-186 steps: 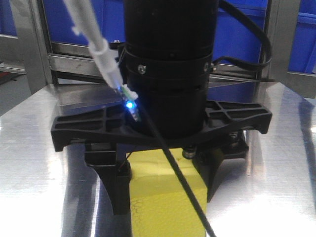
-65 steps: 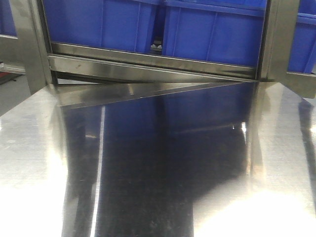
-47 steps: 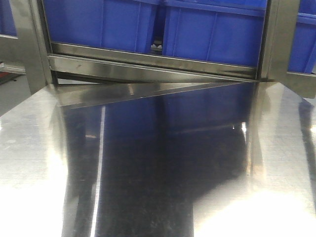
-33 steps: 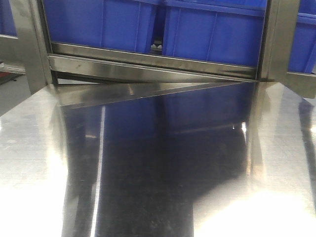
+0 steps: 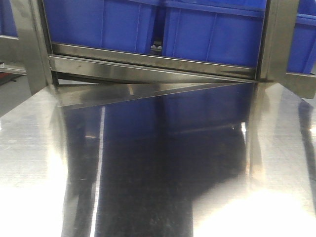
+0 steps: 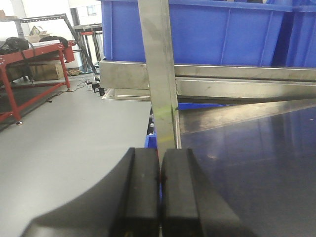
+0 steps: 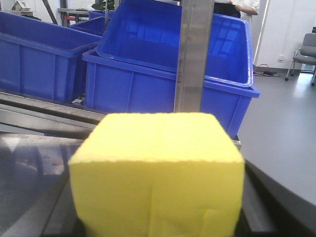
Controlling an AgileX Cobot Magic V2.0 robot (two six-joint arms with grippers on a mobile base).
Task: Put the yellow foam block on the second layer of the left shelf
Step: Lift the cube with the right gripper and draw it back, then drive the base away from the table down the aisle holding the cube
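The yellow foam block (image 7: 158, 173) fills the lower part of the right wrist view. My right gripper (image 7: 158, 207) is shut on it, with dark fingers (image 7: 257, 207) just showing at its sides. It is held above the steel tabletop, facing a steel shelf post (image 7: 195, 54) and blue bins (image 7: 148, 64). My left gripper (image 6: 160, 154) is shut and empty, its pads (image 6: 143, 182) pressed together, pointing at a steel shelf post (image 6: 159, 74). Neither gripper nor the block shows in the front view.
The reflective steel table (image 5: 39, 148) runs to a shelf rail (image 5: 148, 64) with blue bins (image 5: 212, 37) above it, between upright posts (image 5: 29, 44). A red-framed workbench (image 6: 29, 54) stands on the floor at the left. A chair (image 7: 303, 57) is at the far right.
2.8 s ago a gripper stood over the yellow block on the table in the front view. Both have left that view. Nothing has changed over the last second.
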